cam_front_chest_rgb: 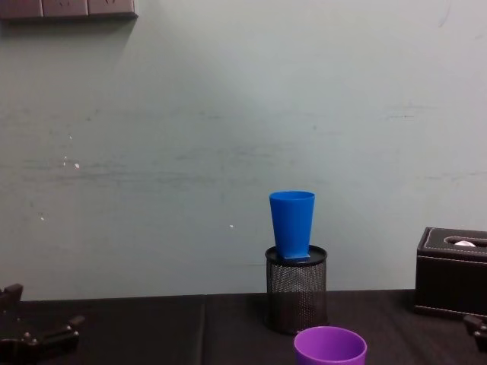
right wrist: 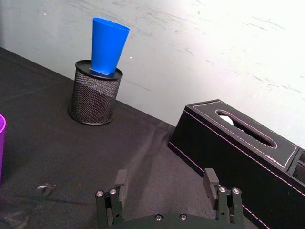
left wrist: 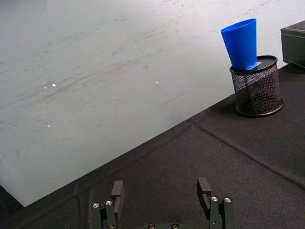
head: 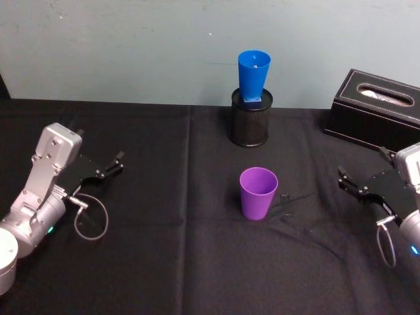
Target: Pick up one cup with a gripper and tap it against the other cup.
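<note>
Purple cup [head: 258, 192] upright at middle of bench [head: 170, 262], long axis vertical. Nearer right gripper [right wrist: 164, 177], off to its left. Jaws wide, empty. Left gripper [left wrist: 159, 183] parked farther off, jaws wide. Blue cup [head: 253, 75] perched on mesh holder [head: 249, 125] behind.

The head view looks steeply down on the table [head: 164, 262] from above, while the chest view sits low, near tabletop height, facing the wall [head: 131, 46] straight on. Each wrist view rides close over the table from its own side, angled towards that wall, and all four share the blue cup [head: 253, 72] on the mesh holder [head: 249, 125]
</note>
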